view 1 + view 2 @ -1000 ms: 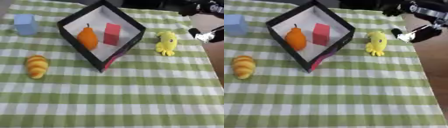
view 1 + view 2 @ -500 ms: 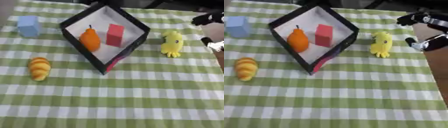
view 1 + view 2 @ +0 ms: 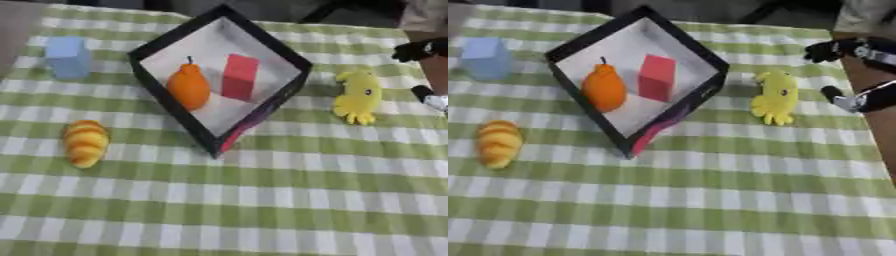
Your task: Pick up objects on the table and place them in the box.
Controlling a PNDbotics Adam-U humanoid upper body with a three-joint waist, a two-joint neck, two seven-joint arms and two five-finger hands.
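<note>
Green-and-white checked table (image 3: 710,200). Black box (image 3: 588,95) with white floor, holding an orange pear (image 3: 604,89) and a red block (image 3: 656,77) side by side. Yellow soft toy (image 3: 774,97) just right of the box. Blue cube (image 3: 485,57) far left; striped croissant (image 3: 498,142) below it. Right hand (image 3: 859,72) near the toy, apart from it, fingers spread wide, holding nothing.
</note>
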